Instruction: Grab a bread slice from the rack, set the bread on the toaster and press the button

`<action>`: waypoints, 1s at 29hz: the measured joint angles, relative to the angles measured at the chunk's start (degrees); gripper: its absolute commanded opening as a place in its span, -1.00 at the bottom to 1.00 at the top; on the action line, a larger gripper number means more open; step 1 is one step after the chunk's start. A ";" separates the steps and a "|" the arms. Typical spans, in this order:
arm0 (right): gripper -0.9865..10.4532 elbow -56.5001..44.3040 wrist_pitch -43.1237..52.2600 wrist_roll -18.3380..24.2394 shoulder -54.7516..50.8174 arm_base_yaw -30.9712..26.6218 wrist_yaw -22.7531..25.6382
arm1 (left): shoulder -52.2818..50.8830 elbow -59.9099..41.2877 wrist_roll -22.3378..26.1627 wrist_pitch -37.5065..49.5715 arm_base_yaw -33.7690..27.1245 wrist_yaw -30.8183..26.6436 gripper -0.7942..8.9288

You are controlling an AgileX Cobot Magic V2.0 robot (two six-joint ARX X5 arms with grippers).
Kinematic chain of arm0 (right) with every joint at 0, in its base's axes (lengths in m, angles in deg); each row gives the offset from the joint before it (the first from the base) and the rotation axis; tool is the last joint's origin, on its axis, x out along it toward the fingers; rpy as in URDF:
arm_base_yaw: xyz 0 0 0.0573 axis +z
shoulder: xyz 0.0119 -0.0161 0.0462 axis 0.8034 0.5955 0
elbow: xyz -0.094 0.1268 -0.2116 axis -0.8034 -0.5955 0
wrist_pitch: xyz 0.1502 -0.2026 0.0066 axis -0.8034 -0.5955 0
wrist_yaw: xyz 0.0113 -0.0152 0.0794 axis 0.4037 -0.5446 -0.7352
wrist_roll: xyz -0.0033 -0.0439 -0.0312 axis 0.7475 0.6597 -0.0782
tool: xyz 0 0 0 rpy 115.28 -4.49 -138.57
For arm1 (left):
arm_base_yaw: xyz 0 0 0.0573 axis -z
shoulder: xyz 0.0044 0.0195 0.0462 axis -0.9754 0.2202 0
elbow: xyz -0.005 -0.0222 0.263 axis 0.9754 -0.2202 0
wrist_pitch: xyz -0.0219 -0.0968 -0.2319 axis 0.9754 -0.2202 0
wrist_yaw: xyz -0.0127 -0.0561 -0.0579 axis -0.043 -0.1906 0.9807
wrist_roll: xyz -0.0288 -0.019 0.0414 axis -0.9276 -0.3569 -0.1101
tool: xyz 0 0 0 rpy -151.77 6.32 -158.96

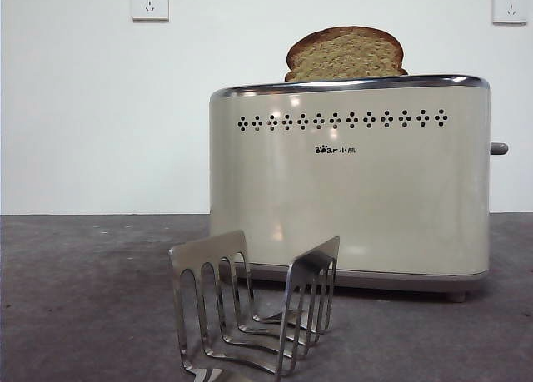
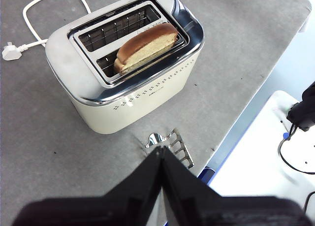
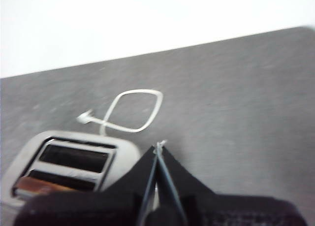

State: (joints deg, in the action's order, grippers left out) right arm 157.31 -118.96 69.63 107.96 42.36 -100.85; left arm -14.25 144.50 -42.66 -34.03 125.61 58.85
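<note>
**Bread seated in the toaster, lever waiting**

The slice of bread (image 1: pixel 345 56) is standing in one slot of the toaster (image 1: pixel 350 182), its domed top poking above the chrome rim; it looks light, soft and crumbly. The rack (image 1: pixel 254 311) is sitting empty just in front of the toaster. The button (image 1: pixel 498 148) is sticking out of the toaster's narrow end, likely stiff and best pressed from above. "Bear" is reading on the toaster's side. The left gripper (image 2: pixel 161 154) and right gripper (image 3: pixel 157 149) are hovering above the toaster, jaws together, holding nothing.

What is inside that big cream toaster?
One brown-crusted slice of bread stands in one slot of the cream toaster, its dome sticking out. The other slot shows only wire guides; the slice's lower part is hidden.
</note>
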 measured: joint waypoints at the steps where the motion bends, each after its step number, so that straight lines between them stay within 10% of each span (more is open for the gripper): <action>1: -0.83 1.49 -1.44 0.13 0.00 0.00 1.66 | 0.00 0.00 -0.02 0.00 0.00 0.00 -0.84; 9: -0.83 10.23 -13.55 0.24 1.29 0.00 13.05 | 0.00 0.00 0.00 0.00 0.00 0.00 -0.84; 23: -0.83 10.71 -13.57 0.46 8.35 0.00 13.20 | 0.22 -0.94 0.85 0.07 -9.20 0.00 -0.84; 29: -0.83 10.71 -13.57 0.61 14.56 0.00 13.20 | -5.92 -12.92 9.64 12.11 -18.08 -0.24 -0.84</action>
State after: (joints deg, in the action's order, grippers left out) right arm 168.02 -132.54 70.24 122.52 42.36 -87.65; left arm -20.18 131.58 -33.02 -21.92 107.54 58.61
